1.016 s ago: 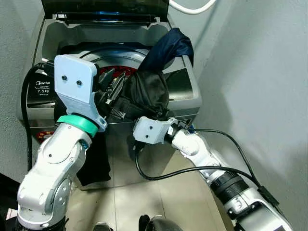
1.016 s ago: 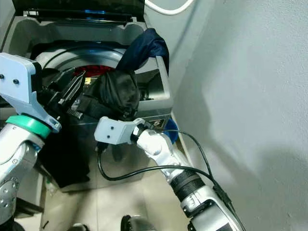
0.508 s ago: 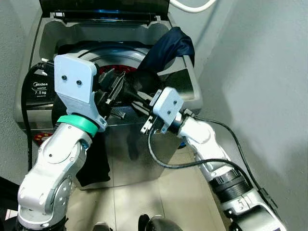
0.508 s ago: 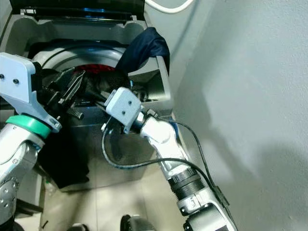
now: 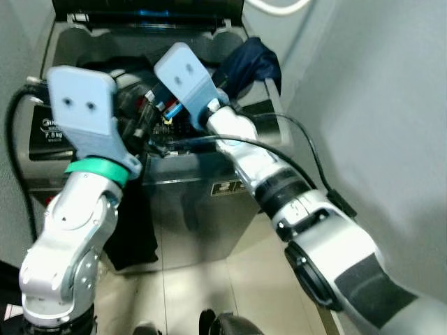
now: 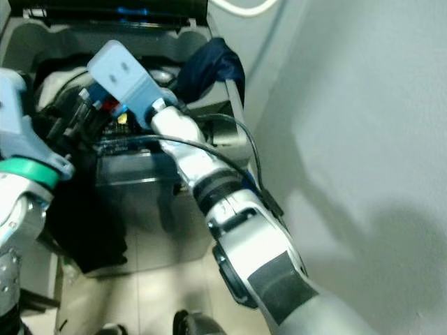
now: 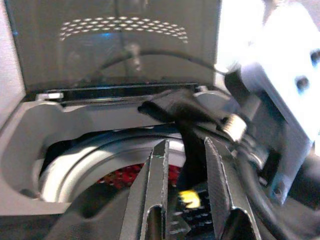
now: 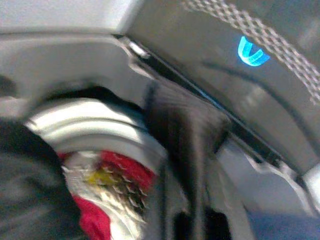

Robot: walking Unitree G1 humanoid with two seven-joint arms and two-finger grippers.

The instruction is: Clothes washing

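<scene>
- Floor [image 5: 209, 279]: pale tile at 6 o'clock in the head views, in front of the machine.
- Black garment [image 5: 136, 230]: hangs down the front panel of the washing machine [image 5: 209, 195] at about 7 o'clock, beside the left forearm.
- Left gripper [image 7: 185, 165]: held over the front edge of the tub opening, at roughly 10 o'clock in the left eye view. Jaws spread a little, with a clear gap between the two black fingers [image 7: 157, 180]; nothing pinched between them. A strip of dark cloth [image 7: 180, 115] runs past just beyond the tips, apart from them as far as I can tell.
- Right gripper [image 5: 176, 89]: arm reaches in from 4 o'clock across the top of the machine, wrist plate up, tips low over the drum at about 11 o'clock. Right wrist view is motion-blurred; jaw state cannot be told. A dark cloth strip lies right at the finger line in that view, grip not confirmed.
- Drum [image 7: 100, 160]: bright metal ring, open. Red item [image 8: 120, 175] lies inside at the bottom; more black fabric [image 8: 35, 195] lies at the near side of the opening.
- Navy garment [image 5: 248, 63]: draped over the right rear corner of the machine top, at about 1 o'clock, half in and half out.
- Lid [image 7: 115, 45]: raised upright at 12 o'clock, dark and translucent, a blue light [image 8: 251, 52] glowing on it.
- White hose [image 5: 279, 8]: on the grey wall behind, at 12 to 1 o'clock.
</scene>
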